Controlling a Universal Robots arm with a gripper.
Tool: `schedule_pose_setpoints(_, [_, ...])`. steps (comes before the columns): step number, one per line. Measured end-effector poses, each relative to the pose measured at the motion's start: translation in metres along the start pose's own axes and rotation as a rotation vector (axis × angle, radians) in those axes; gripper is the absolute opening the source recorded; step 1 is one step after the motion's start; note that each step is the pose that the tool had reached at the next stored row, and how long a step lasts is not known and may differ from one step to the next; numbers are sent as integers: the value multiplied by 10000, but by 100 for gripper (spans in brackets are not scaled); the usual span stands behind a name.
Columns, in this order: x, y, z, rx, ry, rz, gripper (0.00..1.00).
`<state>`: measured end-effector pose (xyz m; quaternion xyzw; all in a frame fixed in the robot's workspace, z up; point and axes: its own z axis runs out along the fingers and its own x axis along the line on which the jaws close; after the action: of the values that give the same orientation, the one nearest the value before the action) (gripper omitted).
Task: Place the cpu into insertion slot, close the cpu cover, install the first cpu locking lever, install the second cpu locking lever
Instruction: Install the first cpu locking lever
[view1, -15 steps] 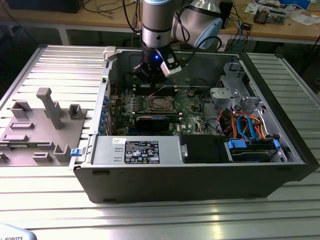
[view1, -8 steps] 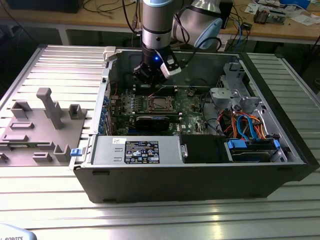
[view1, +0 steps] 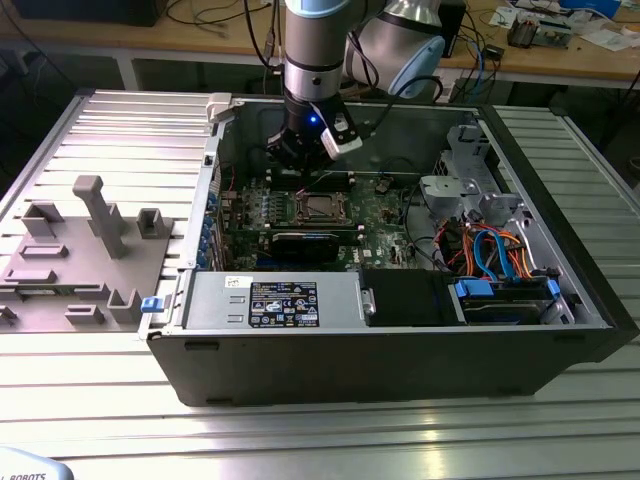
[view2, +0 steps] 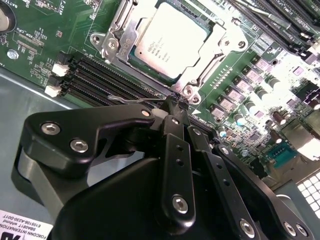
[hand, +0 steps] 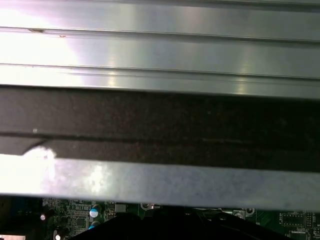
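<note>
One robot arm (view1: 312, 50) reaches down into an open computer case (view1: 400, 340) that lies on its side on a ribbed metal bench (view1: 110, 130). Its gripper (view2: 175, 107) hangs just above the green circuit board (view2: 45, 45), close beside the insertion slot (view2: 117, 42) near the middle of the board. In the second wrist view, the black jaws are drawn together, their tips pinching a thin silvery wire locking lever (view2: 132, 99) that runs along the slot's near edge, just beside a row of long black memory slots (view2: 100, 80). The cpu (view2: 172, 40) lies flat inside the insertion slot, its dull silver top facing up. The cpu cover (view2: 222, 37) is folded down around the cpu, its silvery frame bordering the chip on all visible sides. In the exterior view, the slot sits toward the case's back wall, with a long black expansion card (view1: 300, 243) just in front of it. A grey power supply box (view1: 270, 300) lies along the case's front edge, and blue and orange cables (view1: 500, 250) bundle in the corner on the exterior view's right. A grey moulded tray (view1: 75, 260) of holders rests on the bench near its edge on the exterior view's left, right beside the case.
</note>
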<state>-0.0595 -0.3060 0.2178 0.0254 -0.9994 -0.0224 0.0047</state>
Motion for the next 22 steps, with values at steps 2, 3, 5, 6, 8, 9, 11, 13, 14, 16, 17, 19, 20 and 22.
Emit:
schedule_pose_setpoints(2, [-1,2,5,-2,-1,-6,11])
schedule_pose_setpoints(3, [-1,4,6,-2,-1,-18,11])
schedule_pose_setpoints(5, [-1,18,8,0,2,-57,11])
schedule_pose_setpoints(6, [-2,29,8,0,3,-82,11])
schedule_pose_setpoints(8, [-2,34,10,1,5,-123,11])
schedule_pose_setpoints(9, [-5,35,13,1,6,-140,11])
schedule_pose_setpoints(11, [-133,27,52,0,16,-222,11])
schedule_pose_setpoints(13, [-303,13,146,6,30,-288,11])
schedule_pose_setpoints(14, [-308,12,148,7,30,-292,11])
schedule_pose_setpoints(16, [-329,12,153,2,25,-303,11])
schedule_pose_setpoints(17, [-334,14,158,-18,17,-307,11])
schedule_pose_setpoints(19, [-342,13,156,-12,23,-313,11])
schedule_pose_setpoints(20, [-345,12,155,-12,24,-318,11])
schedule_pose_setpoints(22, [-345,11,154,-13,27,-324,11])
